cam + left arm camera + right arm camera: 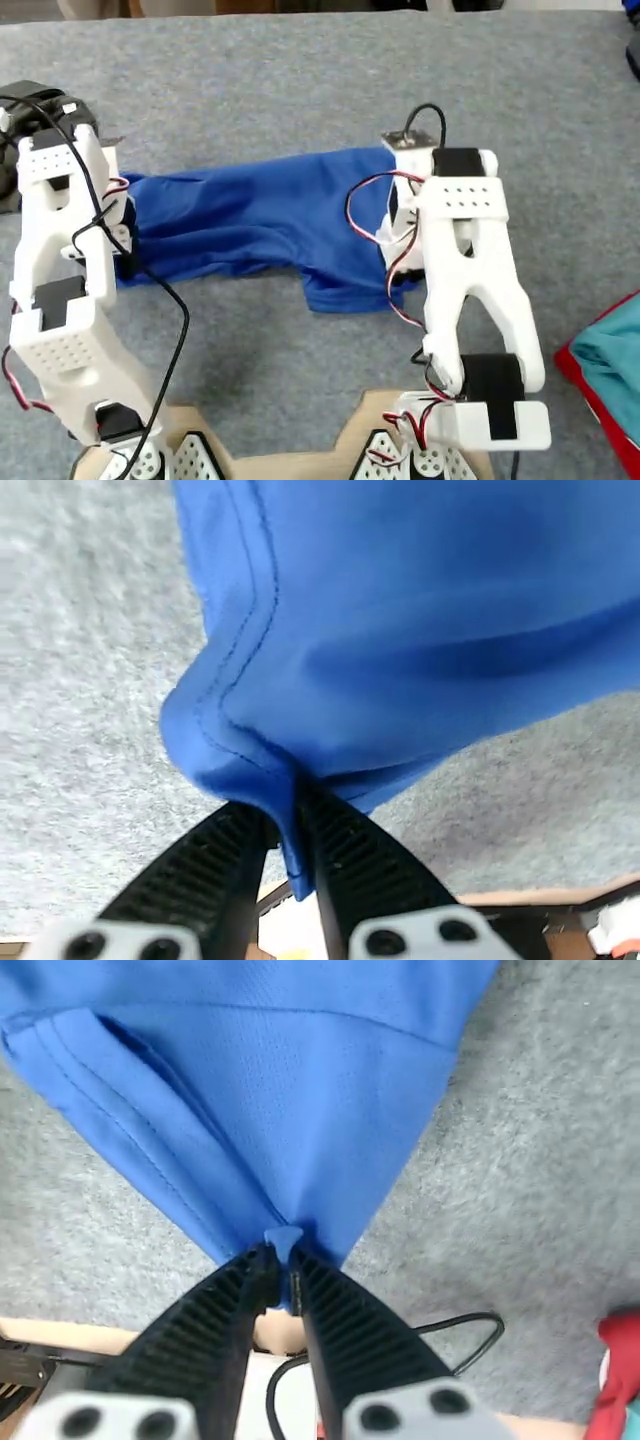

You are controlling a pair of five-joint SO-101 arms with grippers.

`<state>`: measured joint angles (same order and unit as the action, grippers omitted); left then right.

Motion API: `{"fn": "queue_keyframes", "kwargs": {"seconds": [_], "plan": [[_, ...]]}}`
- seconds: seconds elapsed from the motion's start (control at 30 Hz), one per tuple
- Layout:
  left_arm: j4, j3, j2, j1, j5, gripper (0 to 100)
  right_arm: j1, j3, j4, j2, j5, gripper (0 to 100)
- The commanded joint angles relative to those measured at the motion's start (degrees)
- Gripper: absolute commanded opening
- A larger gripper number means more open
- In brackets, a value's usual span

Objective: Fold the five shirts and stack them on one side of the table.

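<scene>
A blue shirt [250, 215] lies stretched sideways across the middle of the grey table, folded into a long band. My left gripper [292, 815] is shut on its hemmed edge [230, 680] at the shirt's left end, near the left arm [60, 250]. My right gripper [283, 1260] is shut on a pinch of the blue shirt [270, 1090] at its right end, under the right arm [460, 240]. Both black serrated fingers [230, 1310] press the fabric between them.
Dark folded cloth [30, 105] sits at the far left behind the left arm. A teal shirt on a red one [610, 365] lies at the right edge. Grey carpet-like table surface [300, 80] stretches behind the shirt.
</scene>
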<state>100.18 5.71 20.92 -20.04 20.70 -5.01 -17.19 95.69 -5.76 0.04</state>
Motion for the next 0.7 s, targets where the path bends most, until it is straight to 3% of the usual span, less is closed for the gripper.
{"fn": "queue_keyframes", "kwargs": {"seconds": [0.0,0.27,0.5,0.67], "plan": [[0.53,-2.2,-0.57,-0.53,1.85,2,2.59,-0.57,-2.81,-2.95,0.53,0.5],[0.53,-3.43,-0.75,-0.7,2.11,2,7.43,-0.66,-3.87,-2.86,2.46,0.5],[0.0,-2.46,-0.66,-0.79,2.2,2,5.76,-3.12,-3.78,-2.86,2.99,1.5],[-0.26,0.53,-0.57,-3.43,-0.7,14,4.79,-4.97,-2.29,-3.38,4.66,16.4]]}}
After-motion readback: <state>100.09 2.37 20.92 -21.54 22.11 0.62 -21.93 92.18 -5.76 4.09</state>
